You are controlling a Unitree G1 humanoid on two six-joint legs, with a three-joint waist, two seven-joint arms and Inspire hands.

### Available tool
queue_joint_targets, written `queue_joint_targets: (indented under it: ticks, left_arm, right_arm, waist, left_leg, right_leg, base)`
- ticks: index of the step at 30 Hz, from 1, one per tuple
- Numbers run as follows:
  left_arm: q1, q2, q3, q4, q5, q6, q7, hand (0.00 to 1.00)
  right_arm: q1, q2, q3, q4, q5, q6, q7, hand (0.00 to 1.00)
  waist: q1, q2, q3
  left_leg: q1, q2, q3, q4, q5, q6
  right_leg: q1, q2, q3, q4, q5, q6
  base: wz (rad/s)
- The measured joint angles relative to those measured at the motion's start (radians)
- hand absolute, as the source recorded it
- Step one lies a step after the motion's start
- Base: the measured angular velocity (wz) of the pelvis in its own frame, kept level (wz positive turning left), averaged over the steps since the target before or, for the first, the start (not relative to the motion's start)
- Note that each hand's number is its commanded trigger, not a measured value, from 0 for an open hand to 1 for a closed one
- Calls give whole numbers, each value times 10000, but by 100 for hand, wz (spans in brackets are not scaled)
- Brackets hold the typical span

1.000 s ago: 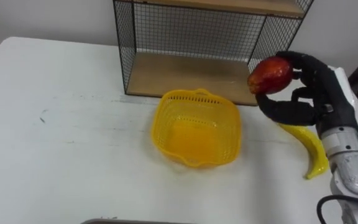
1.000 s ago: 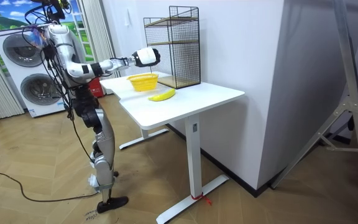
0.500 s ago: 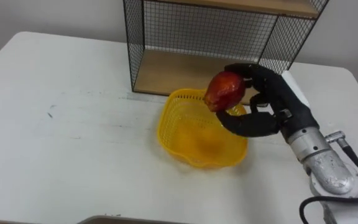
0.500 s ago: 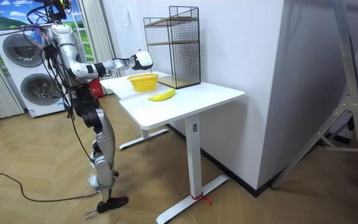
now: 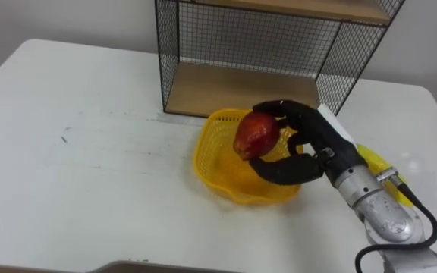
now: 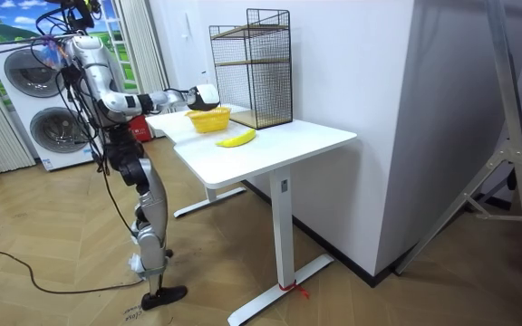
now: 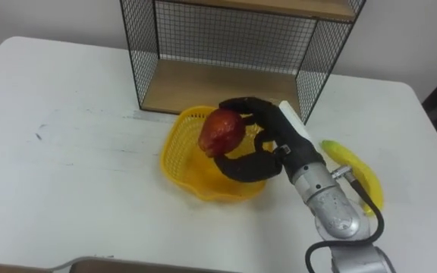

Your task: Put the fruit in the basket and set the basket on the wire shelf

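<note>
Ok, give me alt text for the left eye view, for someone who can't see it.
The right robot hand holds a red fruit over the yellow basket on a white table. A banana lies to the basket's right, partly behind the arm, and the wire shelf stands just behind the basket.

Glossy plastic basket, metal-wire shelf with matt wooden boards — smooth white table.

Right hand gripping red fruit above yellow basket, banana beside
</note>
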Motion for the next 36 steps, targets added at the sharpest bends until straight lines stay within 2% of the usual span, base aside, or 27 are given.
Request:
queue_joint_targets:
  ticks: [5, 9, 15, 32, 36]
  left_arm:
    - [-13, -14, 21, 2, 16, 9, -5, 0]
    - [-11, -81, 85, 3, 18, 20, -45, 0]
    - [-8, -136, 91, 3, 20, 20, -47, 0]
    - [64, -134, 91, 83, 2, -9, 0, 0]
    - [165, -137, 100, 185, -20, -94, 0, 0]
  right_arm:
    - [36, 41, -9, 131, -246, 105, 151, 0]
    - [36, 195, -54, 131, -280, 105, 171, 0]
    - [36, 234, -55, 131, -282, 105, 266, 0]
    - [34, 244, -275, -175, -118, 104, 216, 0]
    - [31, 249, -837, -397, 194, -188, -145, 0]
  waist:
    - [3, 35, -14]
    - [-1, 109, -59]
    - [-2, 177, -53]
    - [-93, 106, -93]
    - [-114, 106, -83]
  left_leg:
    - [-32, 0, 3, 18, 0, 0]
    - [-28, 0, 4, 64, 1, 0]
    - [-23, 0, 4, 63, 1, 0]
    - [19, -2, -1, 72, 1, 0]
    - [40, -2, -9, 83, 1, 0]
  right_leg:
    - [-29, 0, 1, 4, 4, -7]
    - [-32, 0, 1, 4, 4, -7]
    - [-27, -1, 1, 4, 4, -7]
    - [43, 0, 15, 6, 4, -7]
    - [82, -1, 25, 5, 4, -7]
  base:
    - [0]
    - [0]
    - [0]
    - [0]
    - [0]
